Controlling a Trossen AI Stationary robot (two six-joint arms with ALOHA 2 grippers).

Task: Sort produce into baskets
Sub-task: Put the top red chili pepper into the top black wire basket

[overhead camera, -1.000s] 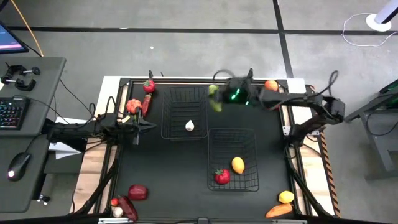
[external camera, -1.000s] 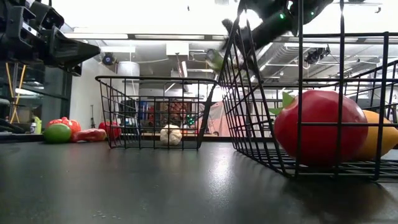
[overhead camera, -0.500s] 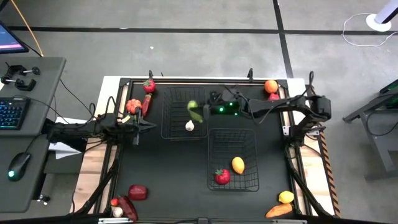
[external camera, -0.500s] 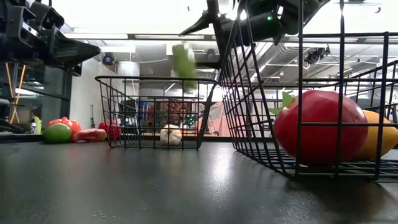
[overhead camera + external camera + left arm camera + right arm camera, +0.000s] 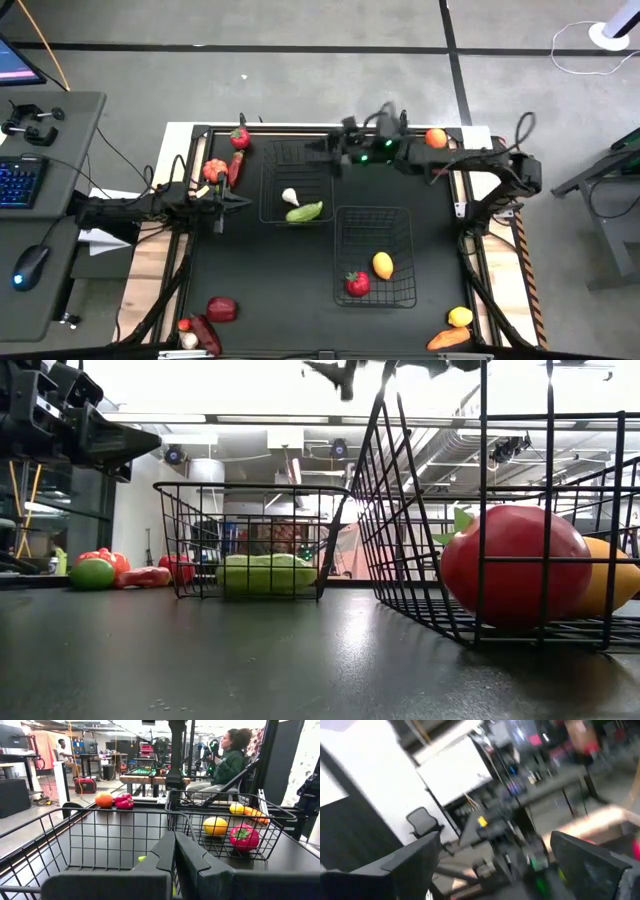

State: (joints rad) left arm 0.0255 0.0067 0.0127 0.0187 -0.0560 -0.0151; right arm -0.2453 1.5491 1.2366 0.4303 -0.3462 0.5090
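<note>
High view: a green piece (image 5: 304,212) lay in the left basket (image 5: 268,190) beside a white piece (image 5: 289,196).
Right gripper (image 5: 330,153): empty, fingers spread, above that basket's far edge, arm reaching across from the right.
Left gripper (image 5: 240,201): clenched on nothing, just beside the basket.
Other basket (image 5: 375,289): held a strawberry (image 5: 357,284) and a lemon (image 5: 383,265).
Advice: lift clear of the wire before heading to the loose produce.
</note>
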